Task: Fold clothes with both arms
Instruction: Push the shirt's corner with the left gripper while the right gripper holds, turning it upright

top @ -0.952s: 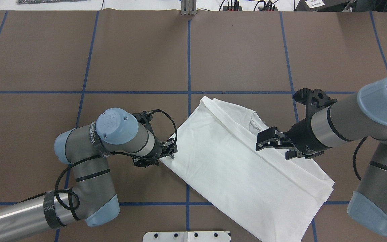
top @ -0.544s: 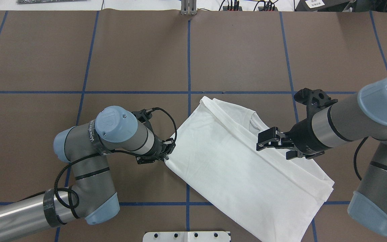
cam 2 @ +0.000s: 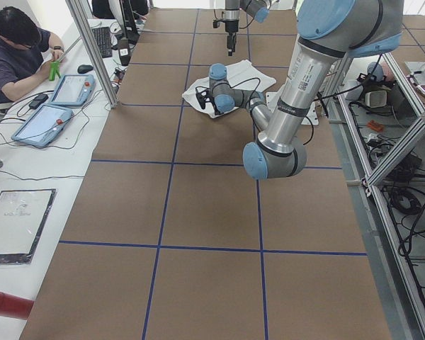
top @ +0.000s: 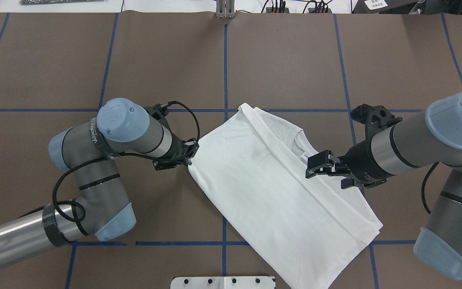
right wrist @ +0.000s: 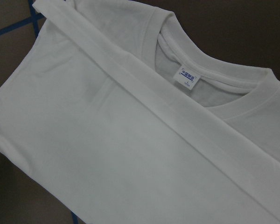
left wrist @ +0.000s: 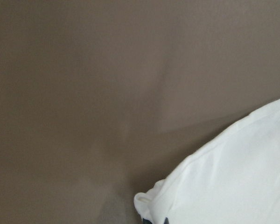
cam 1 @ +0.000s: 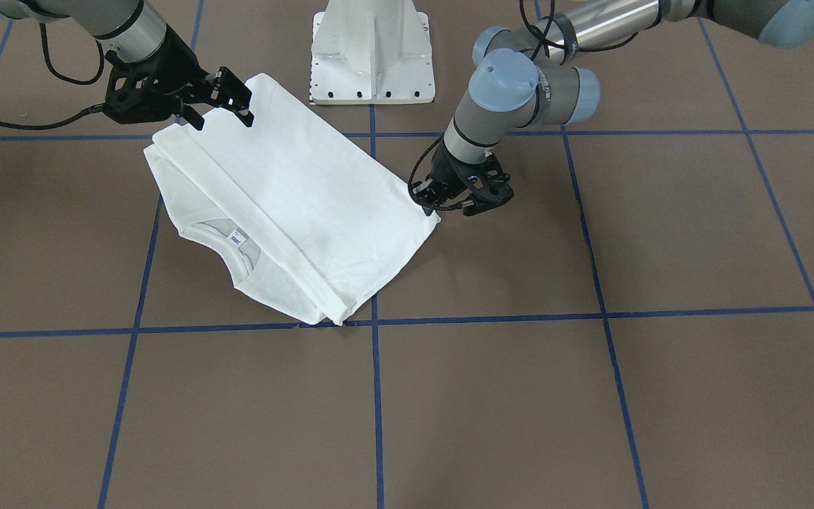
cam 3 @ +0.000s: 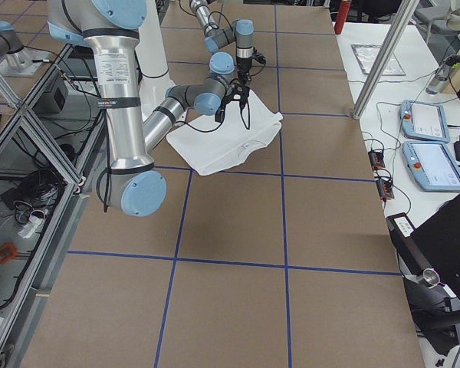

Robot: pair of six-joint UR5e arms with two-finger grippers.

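Where the overhead view gives the neck label as a mere speck, the right wrist view shows it as a small rectangle with blue print inside a ribbed collar. The shirt, thin and smooth, lies folded as a slanted oblong at the centre of the matte brown table. The left gripper is clenched on the shirt's left corner. The right gripper hangs above the collar side, jaws parted and empty.

Left arm bent low, jaws closed, right arm hovering, jaws apart
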